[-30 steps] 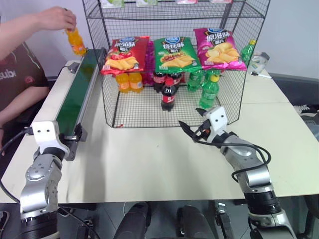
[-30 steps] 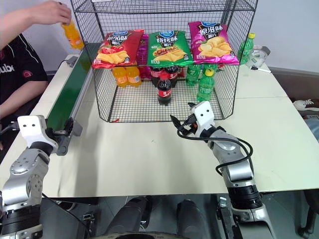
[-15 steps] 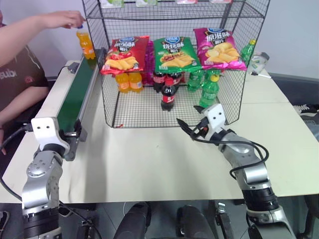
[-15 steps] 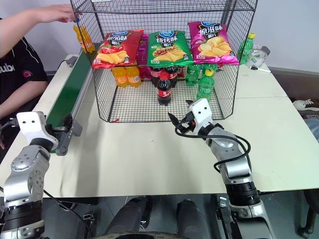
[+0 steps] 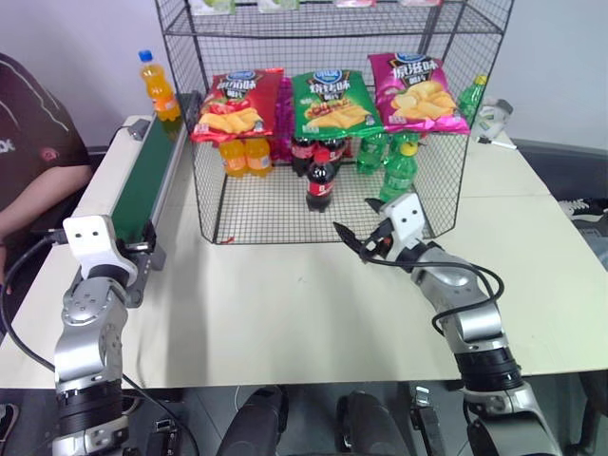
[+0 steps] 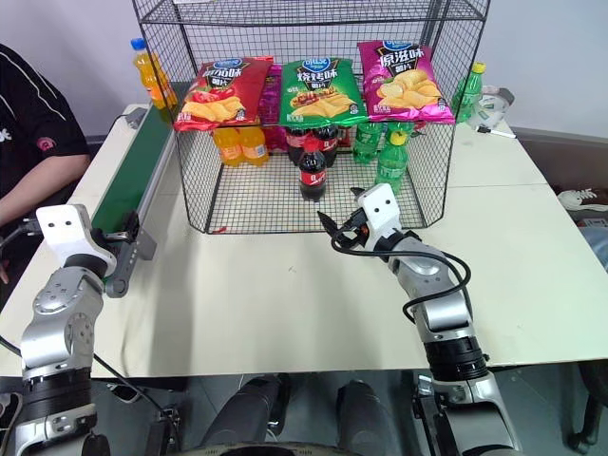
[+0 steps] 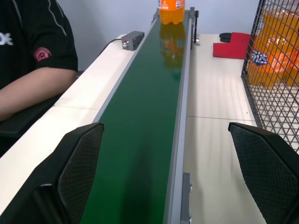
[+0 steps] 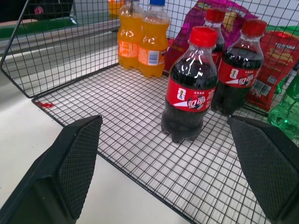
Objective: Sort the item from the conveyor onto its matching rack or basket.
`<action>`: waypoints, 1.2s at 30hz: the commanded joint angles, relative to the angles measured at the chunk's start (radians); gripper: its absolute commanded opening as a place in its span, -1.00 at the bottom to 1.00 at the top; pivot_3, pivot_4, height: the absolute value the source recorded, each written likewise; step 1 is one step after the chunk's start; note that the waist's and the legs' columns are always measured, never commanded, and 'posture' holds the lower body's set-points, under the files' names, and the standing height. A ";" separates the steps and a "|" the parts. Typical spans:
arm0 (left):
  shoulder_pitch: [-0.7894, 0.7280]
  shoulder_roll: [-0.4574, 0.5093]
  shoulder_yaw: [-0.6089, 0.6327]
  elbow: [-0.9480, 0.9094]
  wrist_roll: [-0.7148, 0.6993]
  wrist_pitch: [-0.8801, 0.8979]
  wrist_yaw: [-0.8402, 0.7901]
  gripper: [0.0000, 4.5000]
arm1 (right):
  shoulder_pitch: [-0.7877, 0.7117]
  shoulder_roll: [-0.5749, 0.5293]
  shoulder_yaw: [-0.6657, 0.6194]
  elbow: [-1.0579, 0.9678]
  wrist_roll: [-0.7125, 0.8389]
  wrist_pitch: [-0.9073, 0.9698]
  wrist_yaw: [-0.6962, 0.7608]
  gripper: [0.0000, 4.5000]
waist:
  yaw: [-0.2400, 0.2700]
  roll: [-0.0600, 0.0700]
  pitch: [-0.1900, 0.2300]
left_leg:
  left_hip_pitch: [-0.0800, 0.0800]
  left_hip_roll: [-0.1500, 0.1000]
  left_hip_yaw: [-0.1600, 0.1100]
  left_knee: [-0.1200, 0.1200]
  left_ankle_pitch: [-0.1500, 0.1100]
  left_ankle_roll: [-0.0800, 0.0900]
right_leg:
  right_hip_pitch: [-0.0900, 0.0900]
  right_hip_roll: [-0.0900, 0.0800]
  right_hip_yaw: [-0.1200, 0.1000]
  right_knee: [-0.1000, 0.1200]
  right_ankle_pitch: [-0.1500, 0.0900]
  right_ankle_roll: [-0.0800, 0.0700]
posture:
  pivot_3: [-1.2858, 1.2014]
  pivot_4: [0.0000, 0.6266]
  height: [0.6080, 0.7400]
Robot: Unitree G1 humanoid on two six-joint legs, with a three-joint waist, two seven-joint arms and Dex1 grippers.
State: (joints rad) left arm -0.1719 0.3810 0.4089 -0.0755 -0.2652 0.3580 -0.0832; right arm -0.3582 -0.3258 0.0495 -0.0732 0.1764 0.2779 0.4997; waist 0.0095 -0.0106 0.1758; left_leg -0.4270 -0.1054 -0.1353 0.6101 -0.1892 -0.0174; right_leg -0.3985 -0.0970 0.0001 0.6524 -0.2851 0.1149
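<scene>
Head views: orange bottle (image 5: 159, 87) stands upright on far end of belt (image 5: 142, 185), long axis vertical, blue cap up, just beside rack (image 5: 328, 114) left corner, not held by anything. Belt runs lengthwise along left side of tabletop (image 5: 285, 304), its near end by the left arm. Rack w/ red, green, pink crisp bags hung across front; orange, cola and green bottles on its floor. Left pincer (image 7: 173, 177) at near end of belt, well apart from bottle. Right pincer (image 5: 353, 239) hovers just in front of rack's open side, fingers spread, nothing in them. Person's arm (image 5: 33, 204) rests at tabletop's left edge. Left wrist view: looks down length of belt; bottle (image 7: 171, 10) at far end, upright, base on belt, its reflection on the green surface; the two fingers (image 7: 77, 172) stand wide apart, empty; person's sleeve and forearm off to one side. Right wrist view: cola bottle (image 8: 190, 86) upright on rack's mesh floor between the spread fingers (image 8: 74, 163), untouched; two more colas behind it, two orange bottles (image 8: 142, 39) further back.
</scene>
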 commanded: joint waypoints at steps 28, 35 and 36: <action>0.065 0.050 0.052 -0.112 -0.031 0.110 -0.035 0.98 | -0.007 -0.004 -0.001 -0.035 0.007 0.010 0.028 1.00 | 0.000 0.000 0.000 | 0.000 0.000 0.000 0.000 0.000 0.000 | -0.001 0.000 0.000 0.000 0.000 0.000 | 0.03 -0.52 1.00; 0.020 0.072 0.029 -0.104 0.046 0.112 0.030 0.98 | -0.025 0.001 0.004 -0.020 0.004 0.002 0.033 1.00 | 0.001 0.000 0.000 | 0.000 0.000 0.000 0.000 0.000 0.000 | -0.001 0.000 0.000 0.000 0.000 0.000 | 0.03 -0.52 1.00; 0.021 0.083 0.013 -0.098 0.068 0.086 0.021 0.98 | -0.025 0.001 0.004 -0.019 0.004 0.000 0.034 1.00 | 0.001 0.000 0.000 | 0.000 0.000 0.000 0.000 0.000 0.000 | -0.001 0.000 0.000 0.000 0.000 0.000 | 0.03 -0.52 1.00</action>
State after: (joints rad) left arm -0.1368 0.4381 0.4322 -0.1407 -0.2394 0.4859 -0.0675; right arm -0.3627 -0.3257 0.0567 -0.0732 0.1757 0.2965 0.5302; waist 0.0104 -0.0107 0.1757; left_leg -0.4270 -0.1054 -0.1355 0.6102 -0.1892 -0.0175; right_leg -0.3994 -0.0970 0.0001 0.6525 -0.2851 0.1148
